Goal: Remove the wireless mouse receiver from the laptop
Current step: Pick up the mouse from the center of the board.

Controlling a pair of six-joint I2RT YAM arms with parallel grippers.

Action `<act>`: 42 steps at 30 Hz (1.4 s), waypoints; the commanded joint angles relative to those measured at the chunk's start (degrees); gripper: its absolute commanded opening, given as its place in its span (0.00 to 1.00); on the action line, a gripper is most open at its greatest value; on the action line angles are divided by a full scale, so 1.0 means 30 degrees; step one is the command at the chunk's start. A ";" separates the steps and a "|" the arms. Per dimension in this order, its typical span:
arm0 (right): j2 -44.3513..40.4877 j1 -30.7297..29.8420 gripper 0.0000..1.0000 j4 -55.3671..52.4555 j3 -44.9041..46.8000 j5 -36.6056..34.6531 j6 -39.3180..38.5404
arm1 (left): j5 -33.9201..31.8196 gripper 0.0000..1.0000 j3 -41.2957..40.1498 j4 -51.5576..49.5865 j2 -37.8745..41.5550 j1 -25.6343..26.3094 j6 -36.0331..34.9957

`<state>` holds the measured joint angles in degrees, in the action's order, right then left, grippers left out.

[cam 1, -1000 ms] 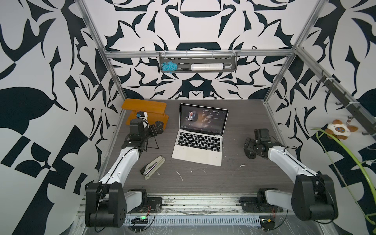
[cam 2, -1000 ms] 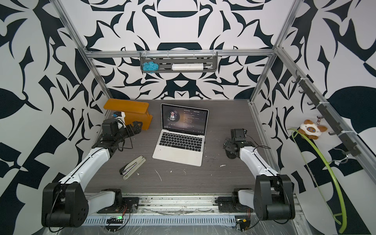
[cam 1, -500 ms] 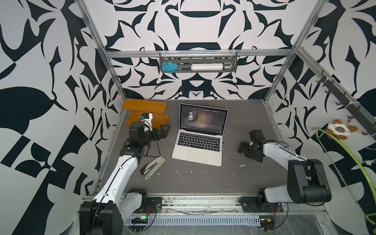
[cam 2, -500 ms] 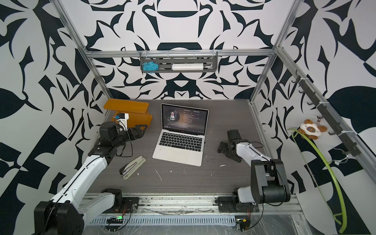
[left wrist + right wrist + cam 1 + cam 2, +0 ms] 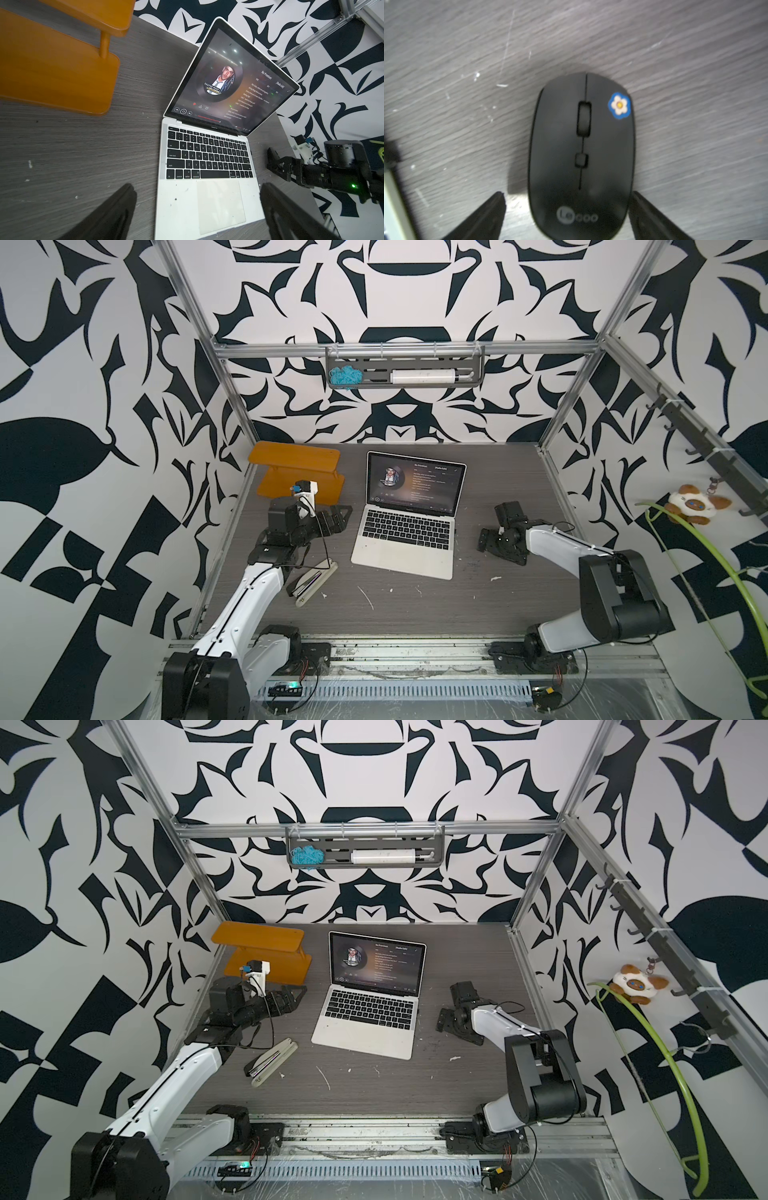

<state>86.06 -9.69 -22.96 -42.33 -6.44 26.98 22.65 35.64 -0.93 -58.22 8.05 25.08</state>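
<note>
Open laptop (image 5: pixel 405 547) in middle of counter (image 5: pixel 415 614); receiver too small to make out. Near its left side, left jaws wide apart, empty. On its right, right jaws apart, straddling rear of mouse (image 5: pixel 581 155), not closed on it.

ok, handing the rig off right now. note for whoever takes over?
Hands: left hand open and empty, facing the laptop from its left side; right hand open, straddling the logo end of the black mouse, not clamped.
Things: laptop open, screen lit. The receiver is too small to make out here; neither hand holds it.
Done: nothing. Left: locate the receiver on the laptop, pinch it, pull it out.
</note>
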 commanded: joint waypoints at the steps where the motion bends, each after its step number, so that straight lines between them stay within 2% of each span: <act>1: 0.0853 -0.0002 0.90 0.0186 -0.0497 -0.0587 -0.0021 | 0.0476 0.99 -0.0128 0.0720 -0.0090 0.0268 -0.0386; 9: 0.1625 -0.0048 0.76 0.0417 -0.0774 -0.0855 -0.0119 | 0.0361 0.99 -0.0168 0.0753 -0.0253 0.0318 -0.0494; 13: 0.1338 -0.0051 0.50 0.0276 -0.0825 -0.0755 -0.0144 | 0.0389 0.99 -0.0088 0.0698 -0.0337 0.0314 -0.0492; 18: 0.0252 -0.0378 0.40 -0.0679 -0.1561 -0.0634 -0.0157 | 0.0525 0.99 0.0008 0.0574 -0.0144 0.0326 -0.0392; 20: -0.0583 -0.0763 0.37 -0.1168 -0.2263 0.0083 -0.0190 | 0.0912 0.99 0.0086 0.0689 -0.0048 0.0326 -0.0324; 22: -0.1722 -0.1087 0.36 -0.1168 -0.3200 0.2400 -0.0278 | 0.1482 0.99 0.0259 0.0876 0.0051 0.0305 -0.0230; 26: -0.3974 -0.1162 0.33 0.0371 -0.4433 0.9480 0.0457 | 0.3081 0.99 0.1049 0.0977 0.0347 0.0306 -0.0527; 29: -0.4779 -0.1247 0.32 0.1304 -0.5351 1.3932 0.1395 | 0.4675 0.99 0.2075 0.0506 0.0533 0.0324 -0.1439; 33: -0.5445 -0.1945 0.31 0.4042 -0.5709 1.8316 0.3505 | 0.6641 0.99 0.3480 0.0427 0.0412 0.0304 -0.1773; 37: -0.4832 -0.3338 0.30 0.9545 -0.5230 2.1684 0.7058 | 1.0062 0.99 0.5099 0.1655 -0.0467 0.0434 -0.1239; 39: -0.3963 -0.4296 0.30 1.1451 -0.5413 2.2560 0.8089 | 1.2374 0.99 0.6474 0.0879 -0.1062 0.0450 -0.2552; 42: -0.2699 -0.5624 0.30 1.5037 -0.5613 2.3707 0.9722 | 1.4588 0.99 0.8610 -0.3721 -0.1729 0.0450 -0.8181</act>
<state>76.01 -24.18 6.17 -57.84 56.07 48.40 55.27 56.99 -1.74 -62.37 9.28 14.44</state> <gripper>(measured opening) 0.607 0.991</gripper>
